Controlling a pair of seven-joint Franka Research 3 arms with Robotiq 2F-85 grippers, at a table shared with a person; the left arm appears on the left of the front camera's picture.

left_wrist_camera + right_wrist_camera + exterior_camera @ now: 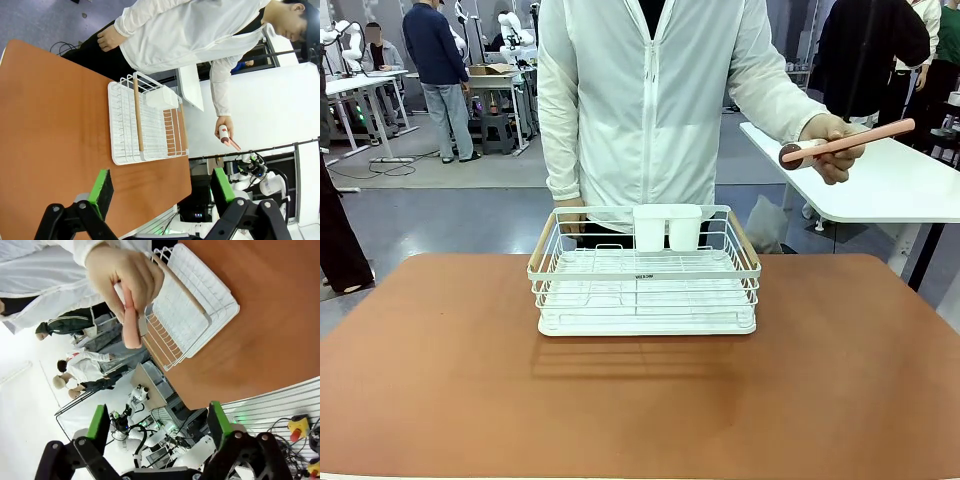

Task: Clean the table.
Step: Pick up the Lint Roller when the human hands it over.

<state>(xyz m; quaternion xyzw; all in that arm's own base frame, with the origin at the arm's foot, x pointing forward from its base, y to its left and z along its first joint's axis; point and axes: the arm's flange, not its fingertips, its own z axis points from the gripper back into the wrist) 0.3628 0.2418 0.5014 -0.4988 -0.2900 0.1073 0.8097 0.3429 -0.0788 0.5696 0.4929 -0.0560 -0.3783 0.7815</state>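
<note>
My left gripper (162,187): jaws apart, empty. Flat matte reddish-brown table (440,380) spans front, white wire rack (645,290) at its far edge, centre. Person's hand (832,165) holds pink-handled roller (880,132) beyond far right corner. My right gripper (157,422): jaws apart, empty.

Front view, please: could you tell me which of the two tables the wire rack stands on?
The reddish-brown table, nearest the camera, bears the rack; the white table stands farther off at right.
</note>
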